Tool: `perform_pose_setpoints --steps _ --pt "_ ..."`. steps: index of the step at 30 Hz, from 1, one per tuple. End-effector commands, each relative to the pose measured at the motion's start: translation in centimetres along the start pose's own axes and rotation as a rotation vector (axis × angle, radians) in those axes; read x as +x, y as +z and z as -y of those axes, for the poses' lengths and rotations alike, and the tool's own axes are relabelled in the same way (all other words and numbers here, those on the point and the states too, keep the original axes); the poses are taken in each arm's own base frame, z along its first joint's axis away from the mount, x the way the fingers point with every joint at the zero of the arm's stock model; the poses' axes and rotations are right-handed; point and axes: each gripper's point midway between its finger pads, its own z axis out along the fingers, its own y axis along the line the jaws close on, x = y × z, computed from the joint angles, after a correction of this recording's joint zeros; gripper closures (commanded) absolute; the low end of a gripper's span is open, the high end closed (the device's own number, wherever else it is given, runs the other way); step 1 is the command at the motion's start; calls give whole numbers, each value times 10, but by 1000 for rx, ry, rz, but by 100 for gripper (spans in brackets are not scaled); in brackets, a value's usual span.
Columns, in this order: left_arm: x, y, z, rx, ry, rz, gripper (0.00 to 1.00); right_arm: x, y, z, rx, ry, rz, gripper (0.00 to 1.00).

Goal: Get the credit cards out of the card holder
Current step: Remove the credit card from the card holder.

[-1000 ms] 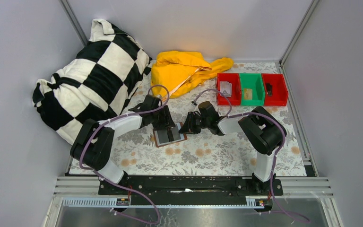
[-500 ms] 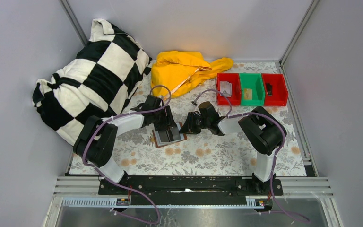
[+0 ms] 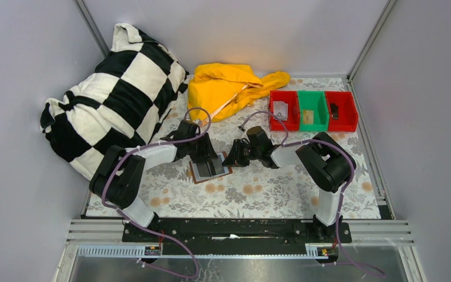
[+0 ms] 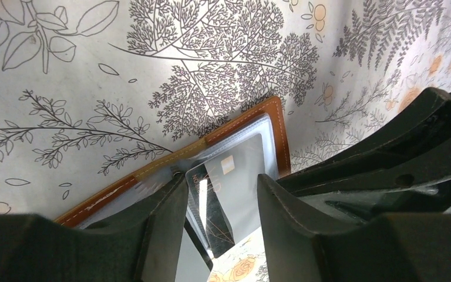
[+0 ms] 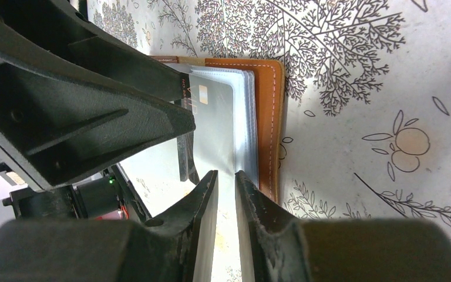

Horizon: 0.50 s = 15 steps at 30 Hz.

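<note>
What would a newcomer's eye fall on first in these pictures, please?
The big black-and-white checkered pillow at the back left stands out most, with the bright yellow garment beside it. In the middle lies the open brown card holder; a credit card shows in its clear sleeve.

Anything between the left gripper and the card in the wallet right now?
Only the clear sleeve of the wallet, which seems to lie over the card. The left gripper straddles the card, with nothing else visible between them.

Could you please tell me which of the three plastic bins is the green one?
The middle bin is green; the left bin and the right bin on either side of it are both red.
</note>
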Motion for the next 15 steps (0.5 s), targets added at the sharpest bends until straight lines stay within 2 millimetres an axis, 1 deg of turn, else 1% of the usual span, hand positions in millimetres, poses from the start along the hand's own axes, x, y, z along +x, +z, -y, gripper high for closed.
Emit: perform_pose_setpoints --steps 1,5,8,10,13,15 --pt "22 1 -15 -18 -30 -48 52 24 -2 42 137 51 -60 75" --pt "18 -3 -10 -3 -47 -18 66 25 -1 42 135 53 -63 75" --pt "16 -6 -8 5 -56 -3 78 25 -1 42 134 57 -65 75" --pt "16 -8 -9 4 -60 6 89 25 0 42 131 60 -65 75" --pt "16 -11 -5 19 -59 10 100 26 0 43 129 65 -68 75" --pt "15 -12 -2 30 -57 8 100 27 0 43 128 66 -68 75"
